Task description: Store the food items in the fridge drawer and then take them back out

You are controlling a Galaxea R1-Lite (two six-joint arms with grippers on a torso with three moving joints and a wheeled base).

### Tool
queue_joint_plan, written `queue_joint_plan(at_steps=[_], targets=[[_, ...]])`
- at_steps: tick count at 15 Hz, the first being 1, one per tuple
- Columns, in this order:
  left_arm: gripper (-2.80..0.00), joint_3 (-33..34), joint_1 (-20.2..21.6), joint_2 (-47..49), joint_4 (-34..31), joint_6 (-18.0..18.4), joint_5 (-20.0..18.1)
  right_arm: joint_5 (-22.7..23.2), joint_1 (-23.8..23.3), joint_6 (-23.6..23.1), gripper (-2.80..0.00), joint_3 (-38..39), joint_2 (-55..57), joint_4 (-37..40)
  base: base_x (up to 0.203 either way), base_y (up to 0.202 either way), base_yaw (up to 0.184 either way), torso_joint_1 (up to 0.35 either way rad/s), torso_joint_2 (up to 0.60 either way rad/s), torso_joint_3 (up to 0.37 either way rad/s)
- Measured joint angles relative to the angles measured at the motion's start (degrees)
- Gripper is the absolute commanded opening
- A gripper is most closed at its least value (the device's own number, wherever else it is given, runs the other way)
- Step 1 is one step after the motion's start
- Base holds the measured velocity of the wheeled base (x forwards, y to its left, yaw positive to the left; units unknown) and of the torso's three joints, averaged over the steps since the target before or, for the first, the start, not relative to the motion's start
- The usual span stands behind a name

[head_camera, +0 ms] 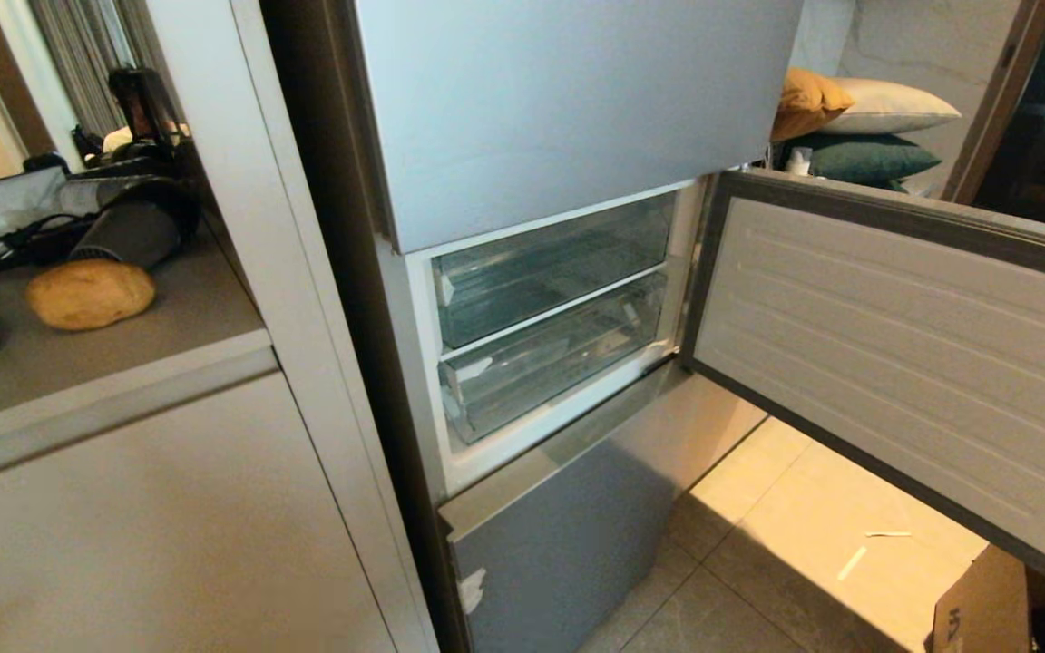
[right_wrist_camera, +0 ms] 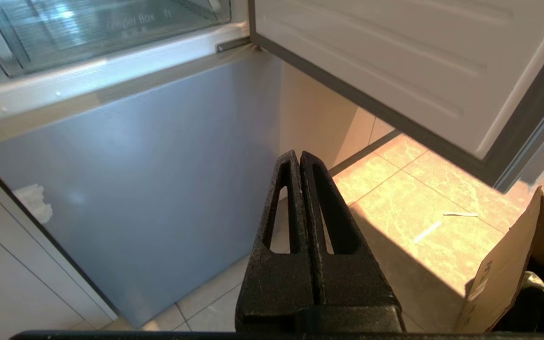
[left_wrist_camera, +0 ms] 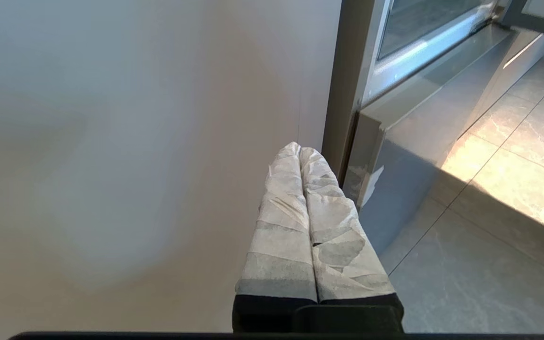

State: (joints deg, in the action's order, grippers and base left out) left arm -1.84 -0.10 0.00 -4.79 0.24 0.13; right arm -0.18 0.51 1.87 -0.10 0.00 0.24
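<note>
Clear plastic fridge drawer at frame centre is shut, so I must open my closed, empty left hand and right hand and pull its lip squarely.

Home kitchen — open fridge, counter, tiled floor — cushions behind

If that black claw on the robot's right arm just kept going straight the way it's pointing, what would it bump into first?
Probably the silver-grey lower fridge door. The right gripper, shut and empty, points low at the door's right edge, with tiled floor just beside it; depth is hard to judge, so it might slip past to the floor.
</note>
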Motion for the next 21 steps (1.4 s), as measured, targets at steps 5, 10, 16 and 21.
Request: queue_joint_plan(at_steps=[5,10,16,21], targets=[[-2.80,0.00,0.00,0.00,-0.02,0.00,0.02,0.01,0.00,0.00,-2.80,0.00,0.00,0.02,0.000,0.000,0.000,-0.154,0.40,0.241],[-2.80,0.00,0.00,0.00,-0.02,0.00,0.00,0.01,0.00,-0.03,-2.80,0.00,0.00,0.01,0.000,0.000,0.000,-0.193,0.54,0.342],[-2.80,0.00,0.02,0.00,-0.02,0.02,0.00,0.00,0.00,-0.03,-2.80,0.00,0.00,0.01,0.000,0.000,0.000,-0.133,0.43,0.292],[-2.80,0.00,0.00,0.00,-0.02,0.01,-0.02,0.02,0.00,-0.05,-2.80,0.00,0.00,0.02,0.000,0.000,0.000,-0.008,0.04,0.025]])
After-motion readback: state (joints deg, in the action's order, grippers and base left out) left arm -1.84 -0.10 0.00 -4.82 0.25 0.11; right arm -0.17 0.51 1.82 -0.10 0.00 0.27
